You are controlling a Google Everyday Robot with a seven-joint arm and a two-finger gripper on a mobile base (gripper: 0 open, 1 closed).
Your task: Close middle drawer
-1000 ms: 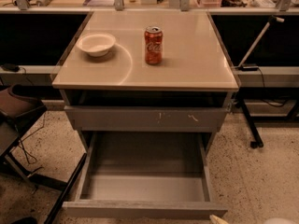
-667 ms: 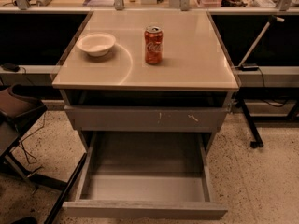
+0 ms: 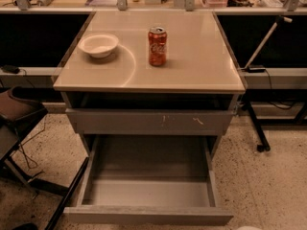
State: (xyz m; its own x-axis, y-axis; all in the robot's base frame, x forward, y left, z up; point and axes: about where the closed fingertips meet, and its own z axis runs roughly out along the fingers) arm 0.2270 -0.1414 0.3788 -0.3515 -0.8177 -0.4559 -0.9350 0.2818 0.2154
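Gripper: the gripper is lying outside the camera view, so how far it is opening, or whether it is holding anything, cannot be told.
Drawer: the middle drawer (image 3: pixel 148 215) is standing pulled far out from the cabinet, well forward of the tabletop's front edge, with its plain grey front facing the bottom of the view and its grey inside showing bare.
Drawer above: the scratched drawer front (image 3: pixel 148 122) is sitting just under the tabletop's front edge, sticking out a little, with a dark gap showing above it.
Tabletop: the tabletop (image 3: pixel 196 68) is lying flat and beige, shining under the light.
Bowl: the white bowl (image 3: pixel 98 44) is resting upright near the tabletop's left edge, toward the back left corner.
Can: the red soda can (image 3: pixel 157 46) is standing upright around the middle of the tabletop, right of the bowl and apart from it.
Chair: the dark chair (image 3: pixel 19 111) is standing on the floor beyond the tabletop's left edge.
Stand: the black stand leg (image 3: pixel 254 128) is rising from the floor past the tabletop's front right corner.
Floor: the speckled floor (image 3: pixel 268 186) is spreading on both sides of the open drawer.
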